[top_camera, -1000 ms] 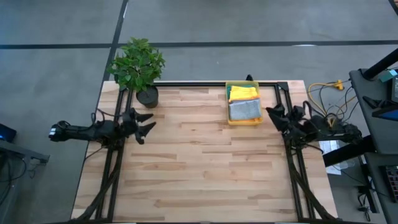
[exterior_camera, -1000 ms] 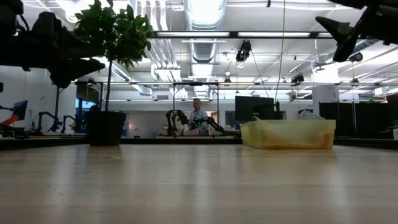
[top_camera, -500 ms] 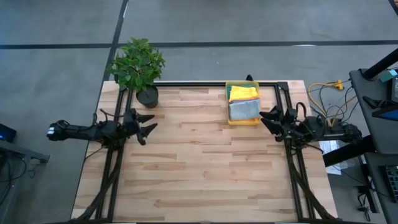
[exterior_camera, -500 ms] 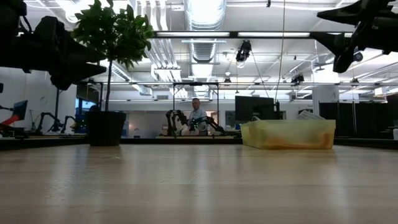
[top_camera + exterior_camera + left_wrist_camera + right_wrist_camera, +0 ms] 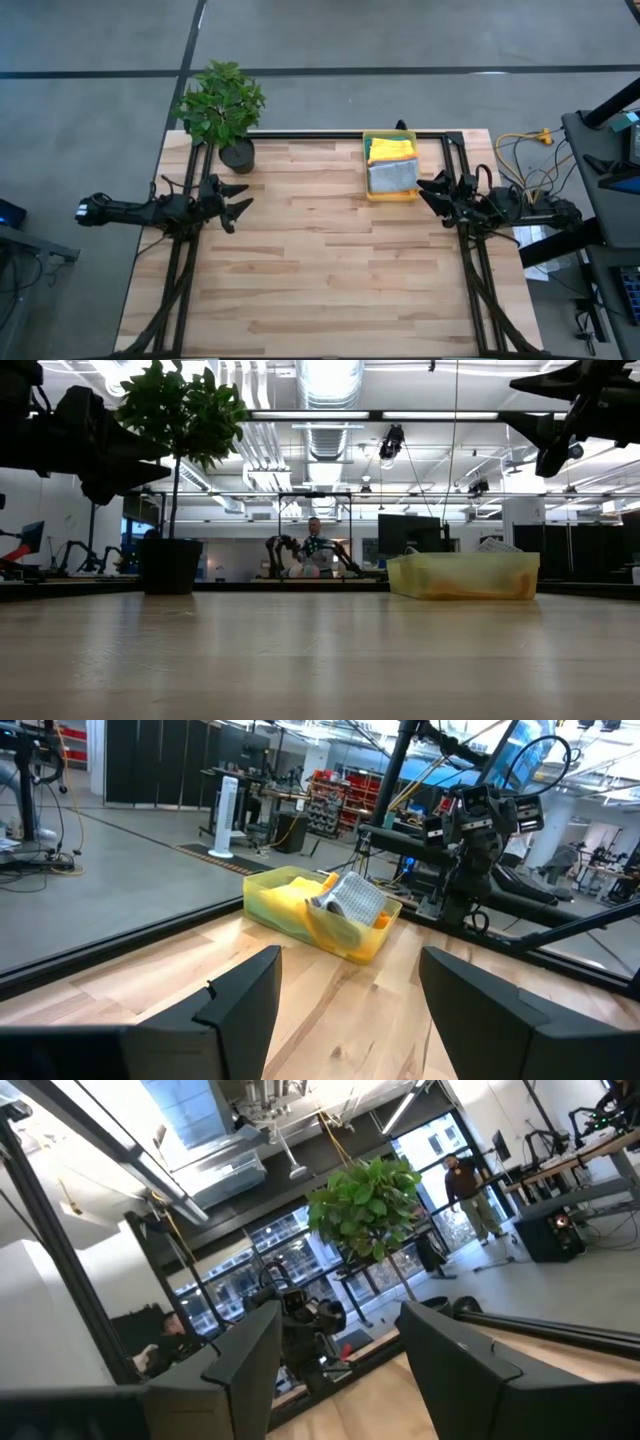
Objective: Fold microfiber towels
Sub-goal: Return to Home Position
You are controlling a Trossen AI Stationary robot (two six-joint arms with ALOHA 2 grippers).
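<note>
Towels sit folded in bin; L fingers & R fingers both open, empty. Risk: R arm, just beside bin, clips it swinging wide.

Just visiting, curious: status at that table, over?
Left gripper open, left edge; right gripper open beside yellow bin. Grey towel and yellow towel in bin. Potted plant stands apart, back corner.
</note>
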